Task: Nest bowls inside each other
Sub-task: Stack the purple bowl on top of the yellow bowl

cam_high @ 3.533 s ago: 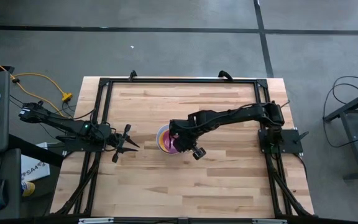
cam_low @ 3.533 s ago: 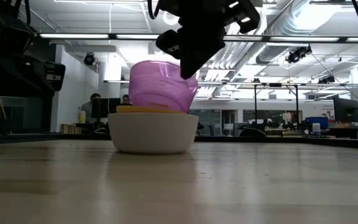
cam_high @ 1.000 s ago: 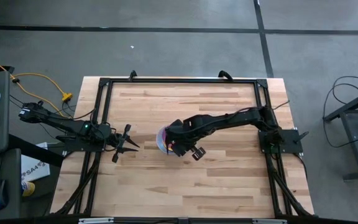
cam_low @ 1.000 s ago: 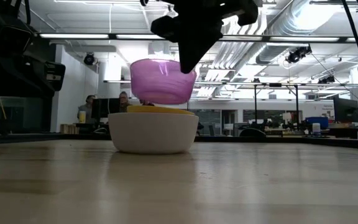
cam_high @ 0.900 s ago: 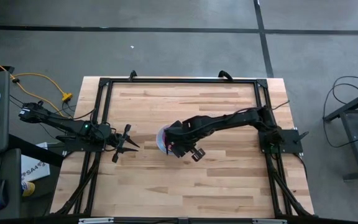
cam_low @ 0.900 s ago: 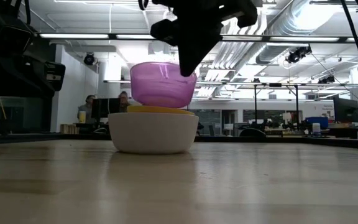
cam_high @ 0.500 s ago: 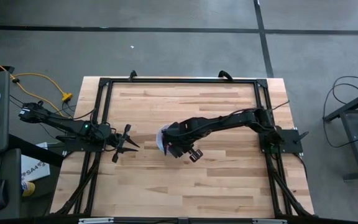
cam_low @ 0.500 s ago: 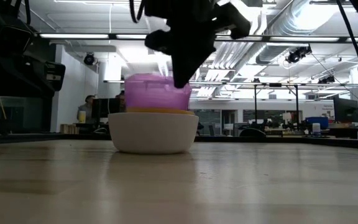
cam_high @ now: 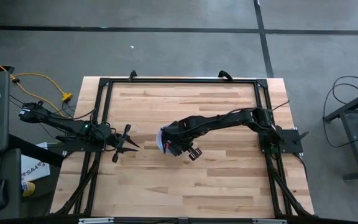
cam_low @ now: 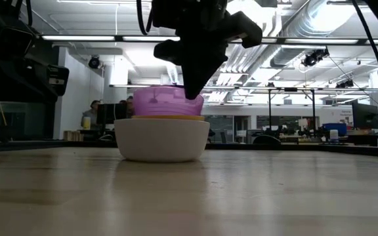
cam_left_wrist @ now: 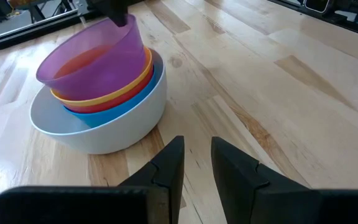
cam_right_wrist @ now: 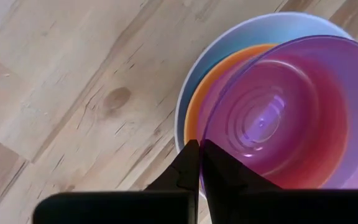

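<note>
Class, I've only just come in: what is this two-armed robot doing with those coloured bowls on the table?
The right gripper is pinching the rim of the translucent purple plastic bowl and setting it into a stack at the middle of the wooden table. That stack is the large white bowl holding the blue bowl, the red-pink bowl and the yellow bowl. The purple bowl sits tilted, not fully seated. The left gripper waits apart at the table's left side, holding nothing.
</note>
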`<state>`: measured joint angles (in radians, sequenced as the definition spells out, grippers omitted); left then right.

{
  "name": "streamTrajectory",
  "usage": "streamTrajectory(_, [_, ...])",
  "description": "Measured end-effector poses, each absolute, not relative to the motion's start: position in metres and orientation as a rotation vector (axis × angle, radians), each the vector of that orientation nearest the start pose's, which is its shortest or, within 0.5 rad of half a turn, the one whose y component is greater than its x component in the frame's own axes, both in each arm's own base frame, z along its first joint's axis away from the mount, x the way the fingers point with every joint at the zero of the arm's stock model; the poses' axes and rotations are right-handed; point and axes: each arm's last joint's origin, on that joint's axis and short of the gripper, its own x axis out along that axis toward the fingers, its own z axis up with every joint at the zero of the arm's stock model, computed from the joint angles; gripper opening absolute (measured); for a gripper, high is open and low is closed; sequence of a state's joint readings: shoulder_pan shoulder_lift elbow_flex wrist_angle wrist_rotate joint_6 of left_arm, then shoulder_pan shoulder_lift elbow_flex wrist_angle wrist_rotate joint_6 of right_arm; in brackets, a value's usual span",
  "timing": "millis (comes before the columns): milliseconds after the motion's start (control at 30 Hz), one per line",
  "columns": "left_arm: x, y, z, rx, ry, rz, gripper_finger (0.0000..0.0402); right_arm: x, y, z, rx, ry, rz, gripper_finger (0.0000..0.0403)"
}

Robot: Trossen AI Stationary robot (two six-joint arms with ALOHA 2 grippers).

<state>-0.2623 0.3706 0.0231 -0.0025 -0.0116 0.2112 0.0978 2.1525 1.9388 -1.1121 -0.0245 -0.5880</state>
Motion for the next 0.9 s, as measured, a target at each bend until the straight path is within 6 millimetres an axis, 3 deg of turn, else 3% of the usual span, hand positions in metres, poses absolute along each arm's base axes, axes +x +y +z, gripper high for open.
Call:
streamTrajectory(433, [0.112, -0.03, 0.139, 0.256, 0.321, -0.284, 0.0081, 0.437, 0.043, 0.236, -0.541, 1.272, 0.499, 0.0005])
streamTrajectory(900, [0.112, -0.03, 0.139, 0.256, 0.321, -0.284, 0.0081, 0.445, 0.041, 0.223, -0.547, 1.269, 0.493, 0.0009])
